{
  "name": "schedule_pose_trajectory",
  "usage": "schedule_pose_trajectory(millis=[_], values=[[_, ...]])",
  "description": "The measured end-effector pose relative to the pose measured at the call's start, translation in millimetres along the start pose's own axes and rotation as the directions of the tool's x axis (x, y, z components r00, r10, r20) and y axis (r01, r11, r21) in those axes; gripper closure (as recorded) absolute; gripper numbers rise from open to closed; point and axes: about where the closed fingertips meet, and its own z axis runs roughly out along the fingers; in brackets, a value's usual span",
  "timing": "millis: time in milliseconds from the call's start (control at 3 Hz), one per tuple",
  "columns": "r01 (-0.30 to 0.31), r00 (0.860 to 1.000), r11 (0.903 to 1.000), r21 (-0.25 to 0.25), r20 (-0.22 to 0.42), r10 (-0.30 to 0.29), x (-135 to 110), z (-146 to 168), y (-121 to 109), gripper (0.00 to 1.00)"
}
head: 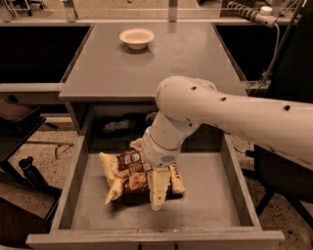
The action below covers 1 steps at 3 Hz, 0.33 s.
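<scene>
My white arm reaches down into an open grey drawer (78, 195). My gripper (156, 194) is low over the drawer's middle, open at a crumpled brown and yellow chip bag (128, 177). One pale finger (159, 185) lies across the front of the bag, and the other is hidden behind it. The bag bulges out to the left of the gripper, and a strip of it shows on the right. Its lower edge sits at or just above the drawer floor.
A white bowl (137, 37) stands at the back of the grey tabletop (161, 63) above the drawer. A dark object (117, 126) lies in the recess behind the drawer. A white power strip (252, 13) hangs at the top right. Dark furniture flanks both sides.
</scene>
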Motion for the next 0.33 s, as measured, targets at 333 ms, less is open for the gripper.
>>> schedule_pose_trajectory(millis=[333], values=[[0.000,1.000,1.0000,0.000,0.000,0.000,0.0,0.0,0.0,0.00]])
